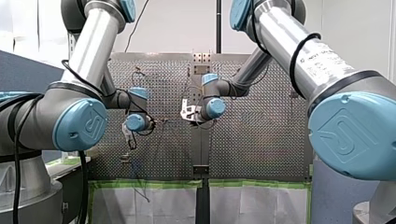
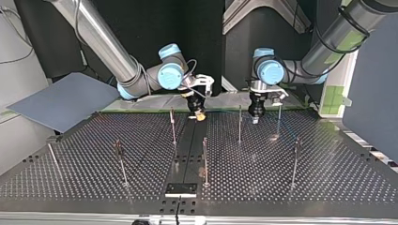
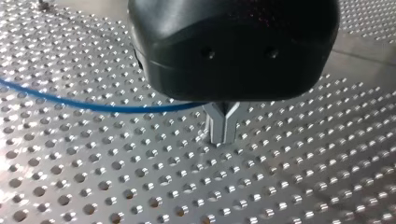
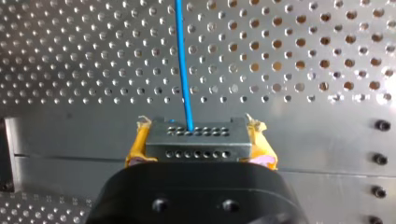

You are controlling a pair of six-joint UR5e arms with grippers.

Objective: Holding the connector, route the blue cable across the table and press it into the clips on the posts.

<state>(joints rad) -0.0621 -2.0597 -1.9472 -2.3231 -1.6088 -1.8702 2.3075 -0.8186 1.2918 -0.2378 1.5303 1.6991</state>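
Connector (image 4: 195,142) is clamped between the yellow pads (image 4: 138,147) of the right gripper (image 2: 200,116). That gripper is held low over the perforated table (image 2: 328,168), at the plain centre strip on the far side in the top view. Blue cable (image 4: 183,60) is seen leaving the connector's face and running straight ahead over the holes. Left gripper (image 3: 223,133) is held to the right of it in the top view, pointed down, with metal fingers (image 3: 215,126) brought together and tips close to the table surface. The cable is led in from the side up to those fingers; whether it is pinched cannot be told. Thin posts (image 2: 240,124) are stood across the table, and 1 is seen between the 2 grippers in the top view.
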